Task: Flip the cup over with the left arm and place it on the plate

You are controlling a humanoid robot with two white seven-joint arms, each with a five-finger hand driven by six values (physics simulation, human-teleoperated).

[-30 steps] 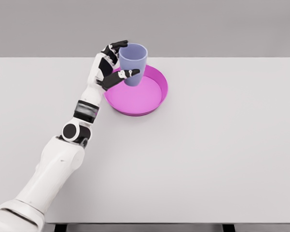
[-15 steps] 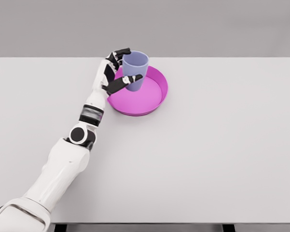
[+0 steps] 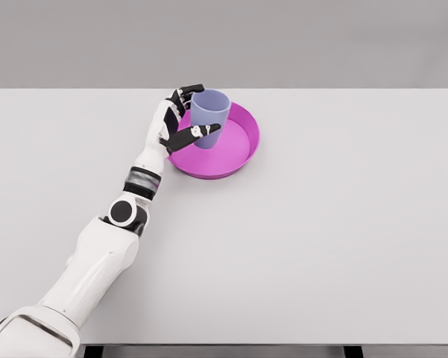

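Note:
A lavender cup (image 3: 209, 115) stands upright, mouth up, over the left part of the magenta plate (image 3: 238, 153). My left hand (image 3: 185, 117) is shut on the cup, thumb across its front and fingers curled behind its rim. The cup's base sits low against the plate's floor; whether it touches I cannot tell. My left arm (image 3: 104, 246) reaches in from the lower left. The right arm is out of view.
The white table (image 3: 320, 239) spreads wide around the plate. Its far edge runs just behind the cup and its front edge near the bottom of the view.
The left hand has lowered the cup, held upright, down onto the left part of the plate. The forearm has dropped and shifted slightly right.

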